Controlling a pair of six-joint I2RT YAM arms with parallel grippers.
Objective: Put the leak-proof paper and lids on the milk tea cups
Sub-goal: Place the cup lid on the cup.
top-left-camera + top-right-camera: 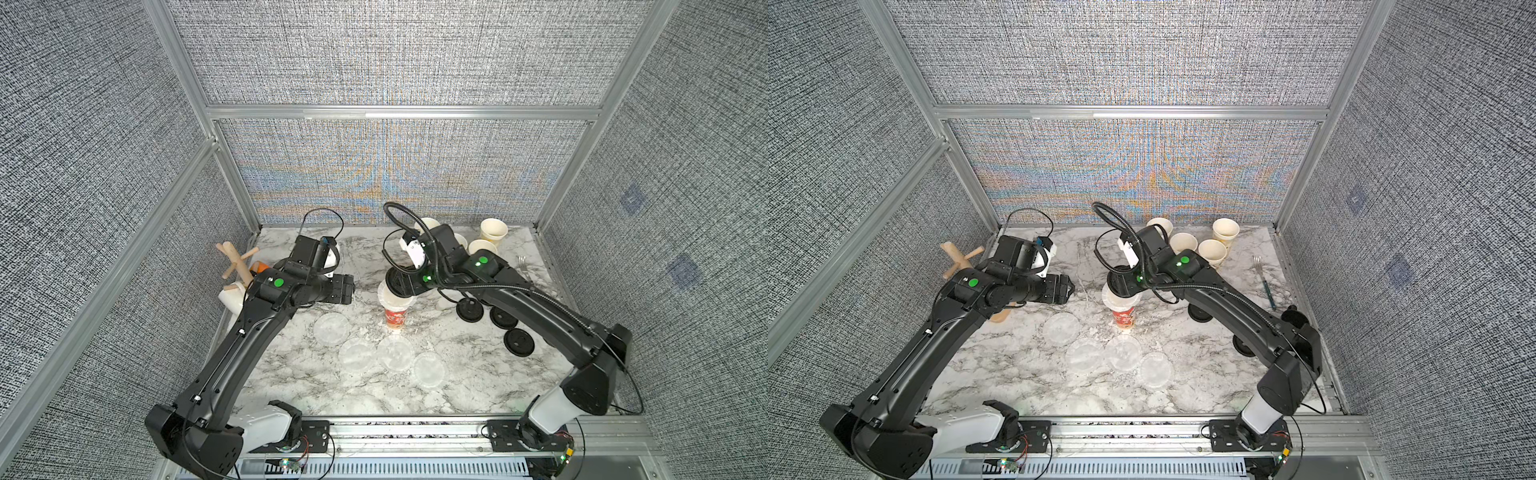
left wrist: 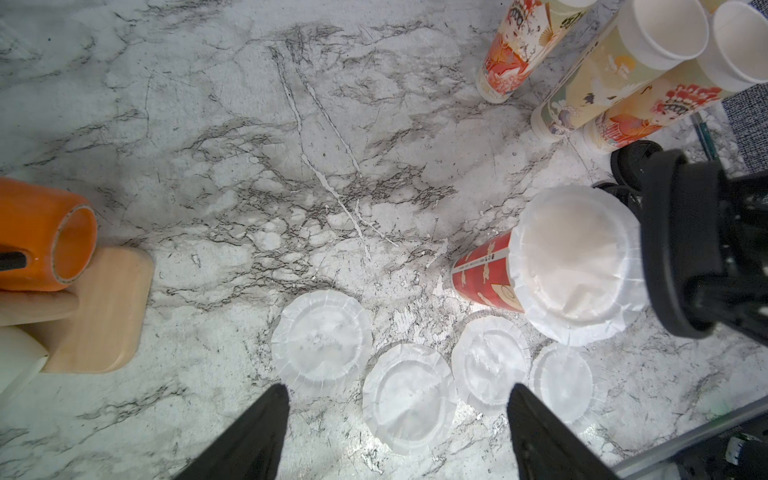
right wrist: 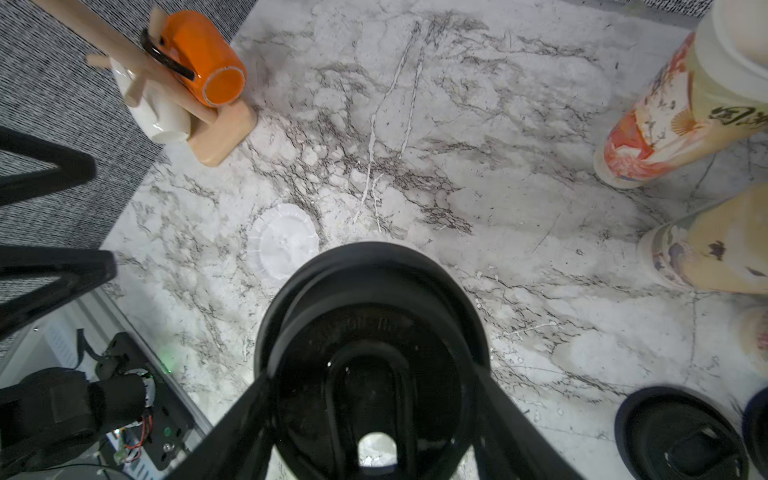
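Left wrist view shows a red-printed milk tea cup [image 2: 484,274] standing upright on the marble tabletop [image 2: 208,124]. One leak-proof paper disc [image 2: 577,257] covers its mouth, and the disc's crimped edge overhangs the rim all round. The right tool [image 3: 372,374] hangs directly over that cup. In the right wrist view its two fingers are clamped on the sides of a black lid [image 3: 374,324]. Whether the lid touches the paper on the cup I cannot tell.

Four more discs [image 2: 322,340] lie flat on the tabletop just beside the cup, on its side toward the arm bases, in a loose row. The left tool [image 2: 399,388] hovers to the cup's left above those discs, its jaws spread wide with nothing between them.

In both top views four uncovered cups [image 1: 1212,250] stand grouped beyond the covered cup, toward the back wall and to its right. Spare black lids [image 1: 519,341] lie on the tabletop to the cup's right. A wooden mug rack [image 3: 220,133] carrying an orange mug [image 3: 203,58] stands well apart on the cup's left.
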